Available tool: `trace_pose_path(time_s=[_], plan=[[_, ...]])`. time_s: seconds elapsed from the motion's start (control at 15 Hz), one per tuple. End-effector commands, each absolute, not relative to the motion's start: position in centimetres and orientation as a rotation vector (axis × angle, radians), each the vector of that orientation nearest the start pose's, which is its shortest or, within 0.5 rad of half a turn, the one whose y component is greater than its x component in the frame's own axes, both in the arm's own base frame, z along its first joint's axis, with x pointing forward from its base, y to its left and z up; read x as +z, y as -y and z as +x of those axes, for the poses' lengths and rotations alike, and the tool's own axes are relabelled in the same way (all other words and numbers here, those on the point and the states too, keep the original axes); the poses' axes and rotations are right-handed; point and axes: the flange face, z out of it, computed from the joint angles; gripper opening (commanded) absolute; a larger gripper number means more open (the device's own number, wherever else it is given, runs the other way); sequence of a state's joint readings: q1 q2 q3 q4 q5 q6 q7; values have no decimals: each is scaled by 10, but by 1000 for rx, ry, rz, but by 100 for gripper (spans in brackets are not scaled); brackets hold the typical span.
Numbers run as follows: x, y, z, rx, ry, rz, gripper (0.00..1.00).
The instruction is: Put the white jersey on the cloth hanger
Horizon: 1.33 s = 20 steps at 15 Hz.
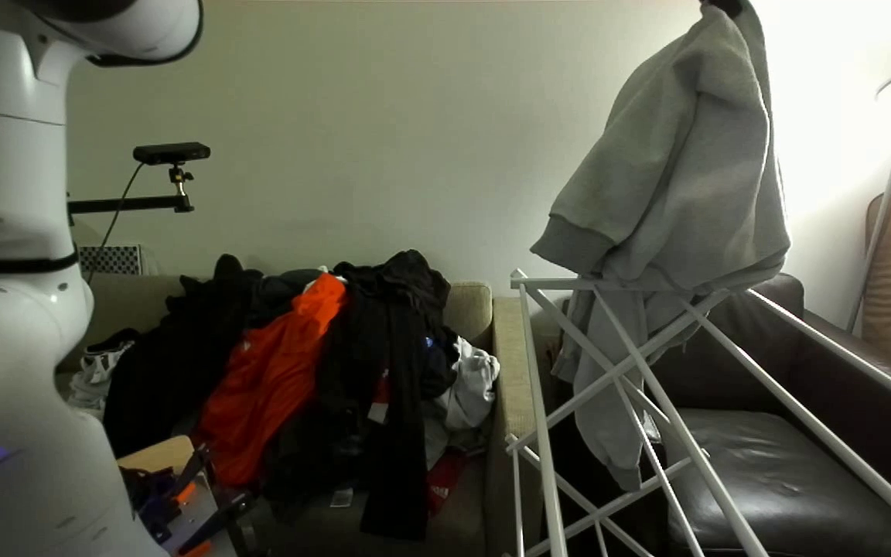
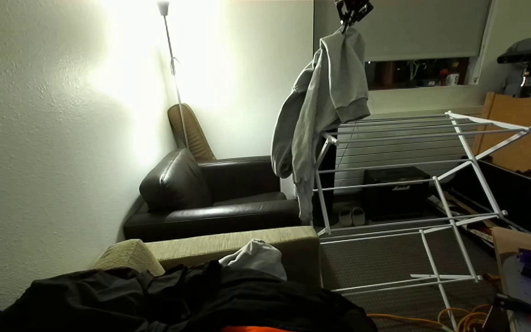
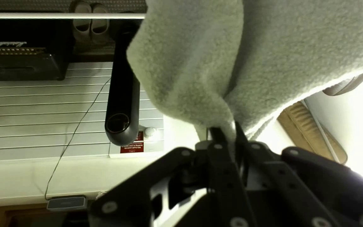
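Pinched at its top, the white jersey [image 1: 685, 170] hangs in soft grey-white folds from my gripper [image 2: 348, 23], which is shut on it high above the rack. In the wrist view the cloth [image 3: 197, 69] runs down between the fingertips of the gripper [image 3: 227, 134]. The cloth hanger [image 2: 473, 159] is a white rack of thin rods. At its end, the jersey [image 2: 334, 74] drapes against the top rods, one cuff just above them. Its lower part dangles below the top, seen behind the crossing bars of the cloth hanger [image 1: 639, 357] in an exterior view.
A black leather sofa [image 2: 247, 216] stands beside the rack's end. The beige couch [image 1: 511, 363] bears black clothes [image 1: 407, 309] and an orange garment [image 1: 283, 371]. A lamp pole [image 2: 180, 101] rises in the corner. A table with tools [image 2: 519, 281] is near the rack's far side.
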<state>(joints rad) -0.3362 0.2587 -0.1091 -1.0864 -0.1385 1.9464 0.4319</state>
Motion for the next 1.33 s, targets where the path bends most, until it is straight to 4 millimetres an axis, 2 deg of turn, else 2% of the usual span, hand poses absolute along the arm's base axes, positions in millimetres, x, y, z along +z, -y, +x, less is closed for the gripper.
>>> trace_pose_path(time_s=[0.0,0.4,0.93,1.27], plan=[[766,291,568,-1038,-1170,-2884,3],[772,306,535,-971,-1139,-2913,3],[769,290,494,-817,-1157,-2968,3],[759,290,477,-792,-1245,-3000,3]])
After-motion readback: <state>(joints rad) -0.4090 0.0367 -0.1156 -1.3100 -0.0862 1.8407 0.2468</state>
